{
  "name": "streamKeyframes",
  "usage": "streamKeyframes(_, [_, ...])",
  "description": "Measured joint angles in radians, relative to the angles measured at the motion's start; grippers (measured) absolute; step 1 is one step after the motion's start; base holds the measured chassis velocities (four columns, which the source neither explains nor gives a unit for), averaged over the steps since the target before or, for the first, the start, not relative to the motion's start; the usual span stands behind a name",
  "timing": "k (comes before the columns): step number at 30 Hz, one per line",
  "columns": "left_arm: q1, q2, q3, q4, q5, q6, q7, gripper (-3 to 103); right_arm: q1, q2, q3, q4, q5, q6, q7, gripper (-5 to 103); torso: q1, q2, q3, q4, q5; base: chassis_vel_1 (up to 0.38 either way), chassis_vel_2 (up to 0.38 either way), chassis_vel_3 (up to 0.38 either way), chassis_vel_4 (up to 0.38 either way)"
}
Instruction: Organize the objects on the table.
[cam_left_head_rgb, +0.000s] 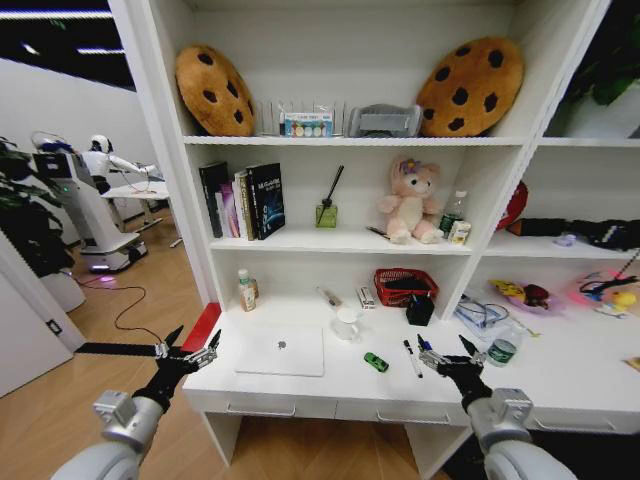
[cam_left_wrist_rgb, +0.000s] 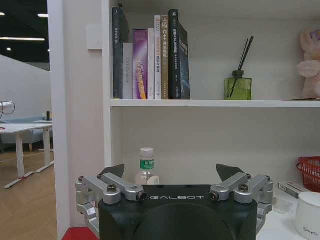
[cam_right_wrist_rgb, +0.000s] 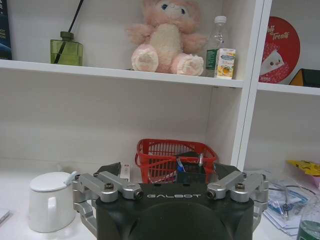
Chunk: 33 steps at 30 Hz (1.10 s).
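On the white table (cam_left_head_rgb: 340, 385) a thin silver laptop (cam_left_head_rgb: 280, 350) lies shut left of centre. A small green oblong item (cam_left_head_rgb: 376, 362) lies to its right, then two dark pens (cam_left_head_rgb: 411, 358) side by side. My left gripper (cam_left_head_rgb: 194, 338) hovers open at the table's left end, just left of the laptop. My right gripper (cam_left_head_rgb: 445, 346) hovers open over the front edge, just right of the pens. In the left wrist view the left gripper (cam_left_wrist_rgb: 171, 172) has its jaws spread with nothing between them. The right gripper (cam_right_wrist_rgb: 169, 170) looks the same in the right wrist view.
A white mug (cam_left_head_rgb: 347, 322) stands behind the laptop, and a red mesh basket (cam_left_head_rgb: 405, 285) and black pen holder (cam_left_head_rgb: 420, 310) sit at the back. A small bottle (cam_left_head_rgb: 247, 290) is back left, a water bottle (cam_left_head_rgb: 503, 348) right. Shelves rise behind. Another robot (cam_left_head_rgb: 75, 200) stands far left.
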Motion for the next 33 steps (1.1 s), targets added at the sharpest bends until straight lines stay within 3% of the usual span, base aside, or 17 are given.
streamKeyframes(12, [-0.001,0.0,0.001,0.001,-0.001,0.001,-0.001,100,0.018,-0.042,-0.035,-0.031,-0.002,0.027,-0.023,100,0.0,0.0,0.0,0.0,0.0002,-0.211,-0.217,0.212,0.206])
streamKeyframes(15, [-0.001,0.0,0.001,0.001,-0.001,0.001,-0.001,100,0.041,-0.104,-0.106,-0.078,-0.004,0.007,-0.059,100,0.0,0.0,0.0,0.0001,0.0012,-0.114,-0.155,0.119,0.166])
streamKeyframes(17, [-0.001,0.0,0.001,0.001,-0.001,0.001,-0.001,100,0.07,-0.183,-0.155,-0.13,-0.016,0.009,-0.098,100,0.0,0.0,0.0,-0.0008,0.0002,-0.046,-0.1,0.036,0.029])
streamKeyframes(18, [-0.001,0.0,0.001,0.001,-0.001,0.001,-0.001,100,0.07,-0.183,-0.155,-0.13,-0.016,0.009,-0.098,100,0.0,0.0,0.0,-0.0008,0.0002,-0.046,-0.057,0.036,0.029])
streamKeyframes(19, [-0.001,0.0,0.001,0.001,-0.001,0.001,-0.001,100,0.098,-0.253,-0.196,-0.163,-0.005,0.003,-0.123,100,0.0,0.0,0.0,-0.0003,0.0006,-0.046,0.053,0.013,-0.023])
streamKeyframes(21, [-0.001,0.0,0.001,0.001,-0.001,0.001,-0.002,100,0.15,-0.336,-0.249,-0.194,0.052,-0.018,-0.159,100,0.0,0.0,0.0,0.0004,-0.0009,0.049,0.071,-0.016,-0.033])
streamKeyframes(22, [-0.001,0.0,0.001,0.001,-0.001,0.001,-0.002,100,0.15,-0.336,-0.249,-0.194,0.052,-0.018,-0.159,100,0.0,0.0,0.0,0.0004,-0.0009,0.07,0.09,-0.016,-0.033])
streamKeyframes(26, [-0.001,0.0,0.001,0.001,-0.001,0.001,-0.002,100,0.25,-0.444,-0.338,-0.238,0.149,-0.06,-0.242,100,0.0,0.0,0.0,0.0003,-0.0006,0.057,0.062,-0.02,-0.039])
streamKeyframes(28, [-0.001,0.0,0.001,0.001,-0.001,0.001,-0.002,100,0.275,-0.465,-0.365,-0.241,0.189,-0.084,-0.244,100,0.0,0.0,0.0,0.0003,-0.0007,0.0,0.0,0.0,0.0])
streamKeyframes(30, [-0.001,0.0,0.001,0.001,-0.001,0.001,-0.002,100,0.324,-0.5,-0.432,-0.242,0.293,-0.169,-0.215,100,0.0,0.0,0.0,-0.0001,0.0003,0.0,0.0,0.0,0.0])
streamKeyframes(33, [-0.001,0.0,0.001,0.001,-0.001,0.001,-0.002,100,0.348,-0.507,-0.466,-0.241,0.356,-0.226,-0.182,100,0.0,0.0,0.0,-0.0002,0.0002,0.0,0.0,0.0,0.0])
